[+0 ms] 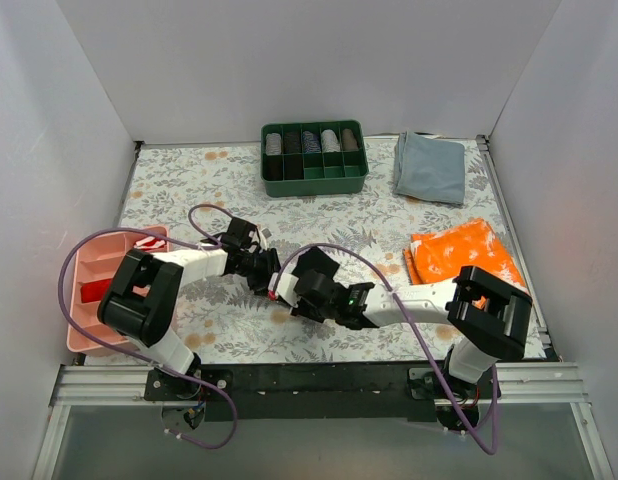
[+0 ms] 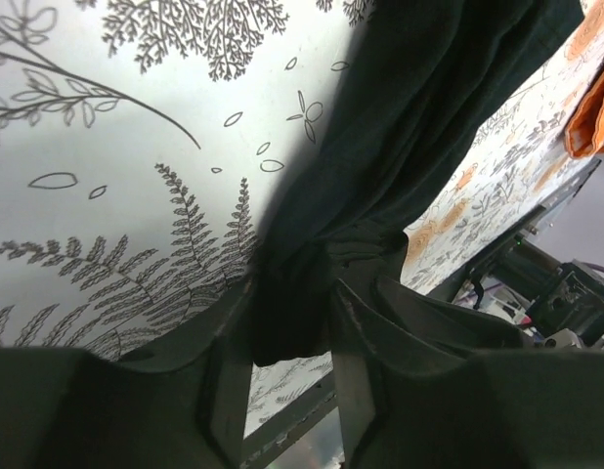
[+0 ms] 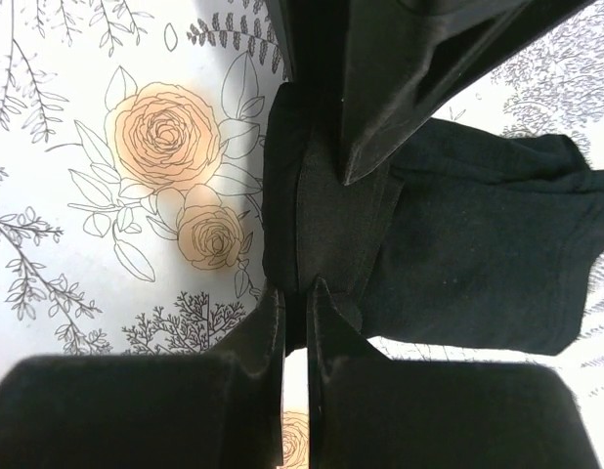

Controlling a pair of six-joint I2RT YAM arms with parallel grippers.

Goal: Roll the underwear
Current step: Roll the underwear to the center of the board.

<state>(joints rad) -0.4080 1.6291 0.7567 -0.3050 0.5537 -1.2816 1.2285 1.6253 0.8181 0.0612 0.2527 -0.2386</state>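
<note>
We see both arms meeting near the middle of the white floral-print table point(image 1: 389, 225), a bit to the near-left. The underwear point(image 3: 468, 244) (plain black soft-fabric boxer briefs) lies on the table under and btwn the two wrists. In the top view the arms hide nearly all of the garment, so we go by the wrist cams.

The left gripper point(image 2: 290, 327) is opening, w/ its two fingers point(image 2: 227, 366) on either side of a bunched wad of the black fabric. The jaws stand a bit wider apart than that wad is thick. From there the cloth runs up and to the right across the table w/ long creases.

The right gripper point(image 3: 294, 293) is closed. A folded edge of the underwear is held btwn its fingertips. In that view the rest of the garment spreads to the right of the pinch, w/ a hemmed edge at the far right.

Elsewhere:
- A dark green divided plastic box point(image 1: 314, 188) holding rolled items stands at the far edge.
- A grey-blue folded cloth point(image 1: 429, 167) lies just right of the box.
- An orange-and-white patterned cloth point(image 1: 464, 252) lies near the right arm.
- A pink plastic tray point(image 1: 84, 265) sits at the left edge, beside the left arm.
</note>
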